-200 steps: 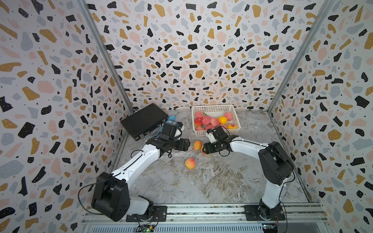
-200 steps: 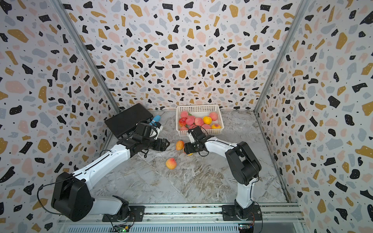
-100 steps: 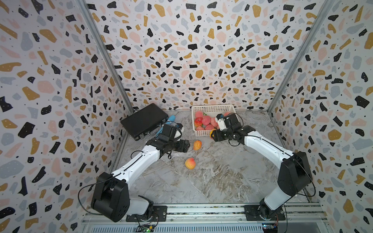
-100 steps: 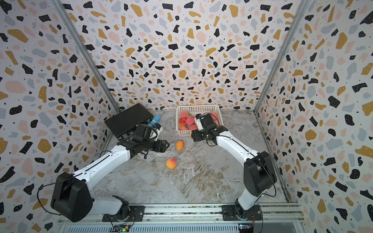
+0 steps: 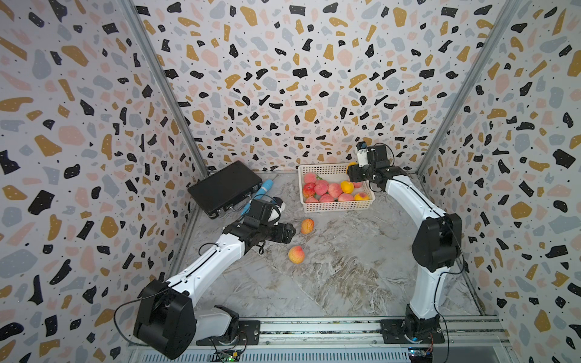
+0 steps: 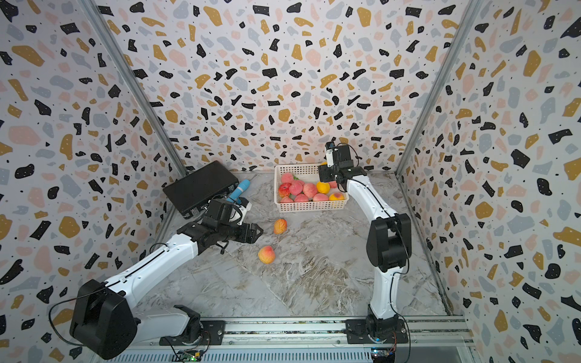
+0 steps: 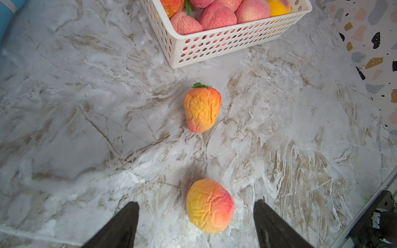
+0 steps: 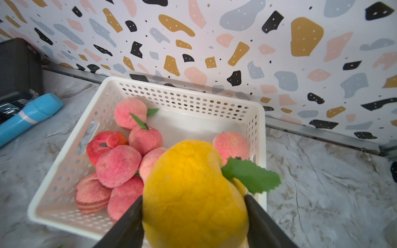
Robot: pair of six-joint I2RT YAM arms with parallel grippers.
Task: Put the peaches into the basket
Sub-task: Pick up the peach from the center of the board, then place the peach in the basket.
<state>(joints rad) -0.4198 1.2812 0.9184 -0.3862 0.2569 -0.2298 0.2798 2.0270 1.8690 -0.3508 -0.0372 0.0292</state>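
Two loose peaches: we see a wrinkled peach [image 5: 307, 226], orange-red with a green leaf stub, on the table [image 5: 345, 276] just before the basket's front wall, and a rounder peach [image 5: 296, 254], orange and pink, nearer the robot's base; the two lie apart.
Ten in the basket: in both top views we count ten peaches [image 6: 309, 190] inside the white perforated basket [image 5: 338, 206]: seven pink, one redder, two yellow-orange, several partly covered by their neighbours.
One held: a yellow peach [image 8: 193, 193] with one green leaf.
Thirteen in all: ten in the basket, two on the table, one in the air.
Right pincer [image 5: 350, 169]: pinching the yellow peach, one black finger [image 8: 129, 225] pressed on each side; we see it above the basket's far right corner.
Left pincer [image 5: 291, 233]: spread wide and holding nothing, over the table just beside the wrinkled peach; in the left wrist view the rounder peach shows between its dark fingertips [image 7: 129, 219] and touches neither.
Writing: the one blue cylinder [image 5: 266, 188] wears a pale band near one end; whether it is printed we cannot tell.
Other things: one flat black case [image 5: 224, 188] at the far left of the table, the blue cylinder just beside it.
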